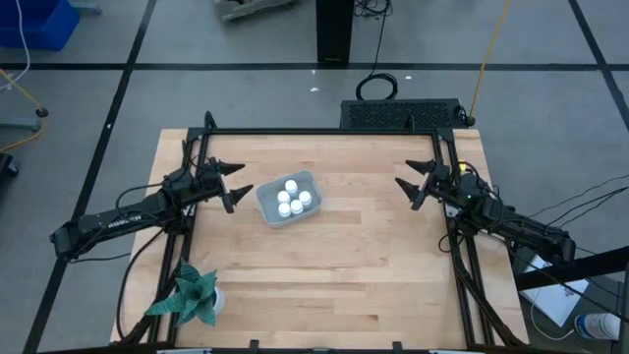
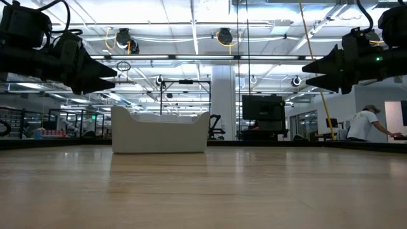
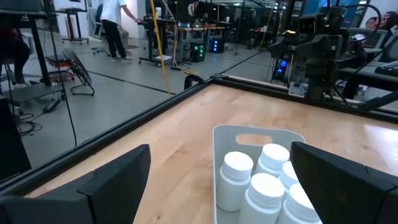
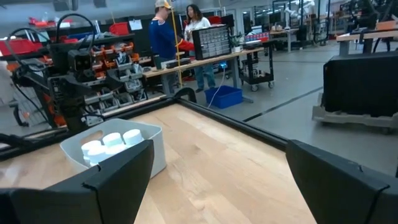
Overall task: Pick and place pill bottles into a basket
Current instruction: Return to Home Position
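Note:
Several white pill bottles (image 1: 292, 197) stand upright inside the pale grey-blue basket (image 1: 270, 208), which rests flat on the wooden table left of centre. They also show in the left wrist view (image 3: 264, 180) and the right wrist view (image 4: 112, 144). My left gripper (image 1: 239, 184) is open and empty, above the table just left of the basket. My right gripper (image 1: 405, 184) is open and empty, above the table at its right side, pointing toward the basket.
A green star-shaped plant-like object (image 1: 189, 295) stands at the table's near left corner. A black frame (image 1: 324, 132) runs along the table's edges. Bare wood lies between the basket and my right gripper. People stand in the room beyond (image 4: 166, 37).

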Motion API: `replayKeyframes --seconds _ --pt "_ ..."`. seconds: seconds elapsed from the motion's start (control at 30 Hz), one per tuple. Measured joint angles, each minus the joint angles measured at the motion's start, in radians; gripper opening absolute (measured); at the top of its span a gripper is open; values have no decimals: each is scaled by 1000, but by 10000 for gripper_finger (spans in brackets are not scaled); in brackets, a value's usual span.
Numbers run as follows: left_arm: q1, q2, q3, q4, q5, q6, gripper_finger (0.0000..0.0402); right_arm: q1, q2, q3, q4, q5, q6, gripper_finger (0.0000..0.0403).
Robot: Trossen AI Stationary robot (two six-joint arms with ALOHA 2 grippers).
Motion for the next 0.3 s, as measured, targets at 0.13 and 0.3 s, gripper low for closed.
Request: replayKeyframes --seconds 0.13,0.3 --pt "0 0 0 0 0 0 392 0 0 0 6 0 2 357" --pt "0 0 0 0 0 0 392 0 0 0 10 0 2 357"
